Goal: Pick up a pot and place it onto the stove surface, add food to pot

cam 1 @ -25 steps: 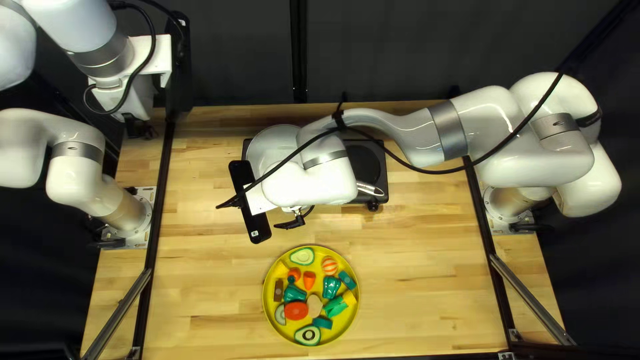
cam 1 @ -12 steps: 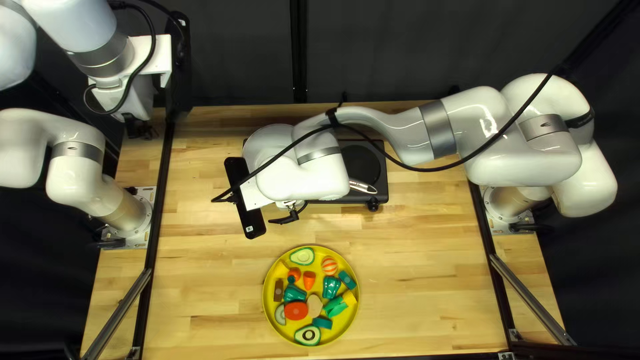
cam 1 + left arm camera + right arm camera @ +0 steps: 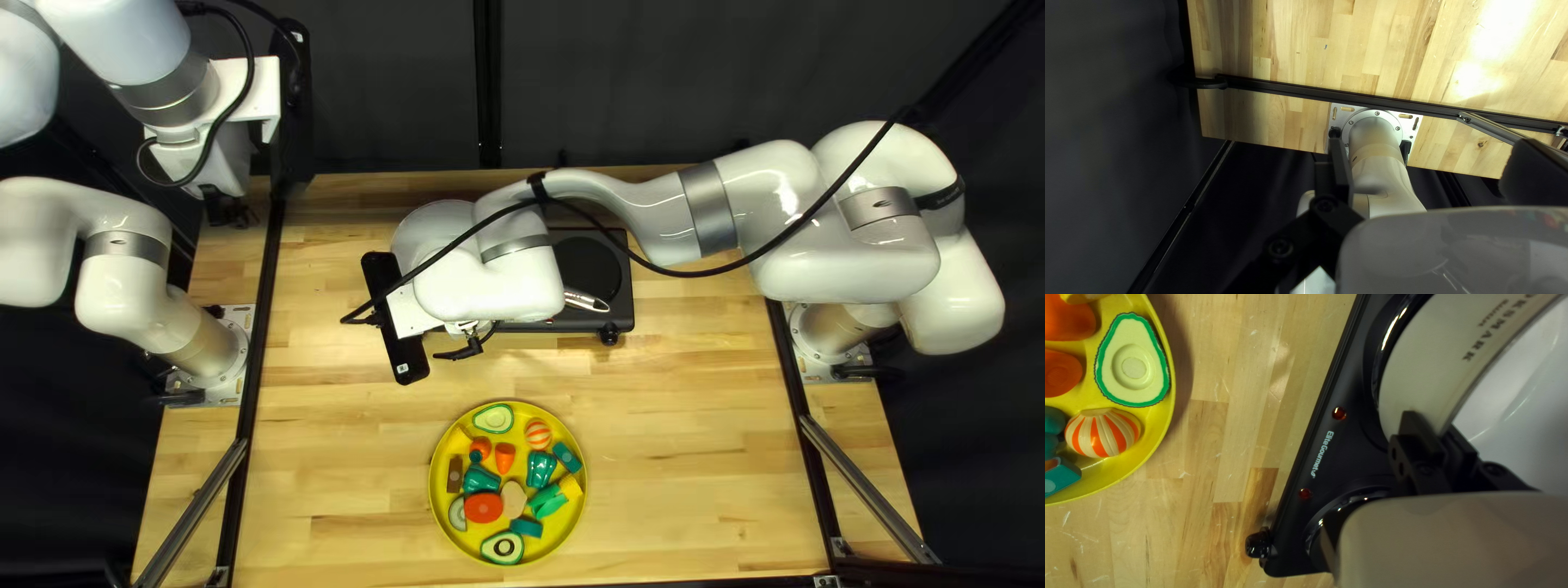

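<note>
Honestly, the right end effector has the pot pinched (over the stove, lol); left end effector released, food plate at the stove's six o'clock.

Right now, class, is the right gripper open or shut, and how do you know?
Shut: the right gripper holds the white pot's wall, one finger outside it, the other inside.

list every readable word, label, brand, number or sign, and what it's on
"EliteGourmet": stove
"...KSMARK", start cut off: pot
Smaller line on pot: too small to read
Dark marks on left arm and right arm: too small to read
</note>
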Action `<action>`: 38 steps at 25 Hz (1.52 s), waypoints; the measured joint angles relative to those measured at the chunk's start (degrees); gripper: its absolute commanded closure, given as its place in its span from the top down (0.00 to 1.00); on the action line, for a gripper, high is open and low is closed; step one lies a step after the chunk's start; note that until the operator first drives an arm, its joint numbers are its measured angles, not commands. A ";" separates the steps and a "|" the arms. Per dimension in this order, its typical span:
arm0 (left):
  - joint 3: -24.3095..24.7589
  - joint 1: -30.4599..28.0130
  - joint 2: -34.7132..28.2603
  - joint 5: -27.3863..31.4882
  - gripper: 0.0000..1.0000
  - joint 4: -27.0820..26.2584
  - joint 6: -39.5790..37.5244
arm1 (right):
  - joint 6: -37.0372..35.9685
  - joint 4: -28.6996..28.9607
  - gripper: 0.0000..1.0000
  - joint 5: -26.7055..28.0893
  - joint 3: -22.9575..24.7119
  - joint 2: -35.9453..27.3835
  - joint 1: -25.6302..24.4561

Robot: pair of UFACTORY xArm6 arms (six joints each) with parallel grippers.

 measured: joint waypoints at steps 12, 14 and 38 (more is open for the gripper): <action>0.00 0.00 0.00 0.00 1.00 0.00 0.00 | 0.00 0.17 0.00 0.21 -0.90 0.77 -0.02; 0.00 0.00 0.00 0.00 1.00 0.00 0.00 | 0.06 0.17 0.00 0.26 -0.83 0.65 0.01; 0.00 0.00 0.00 0.00 1.00 0.00 0.00 | 1.56 0.20 0.00 -0.18 0.33 0.34 -0.18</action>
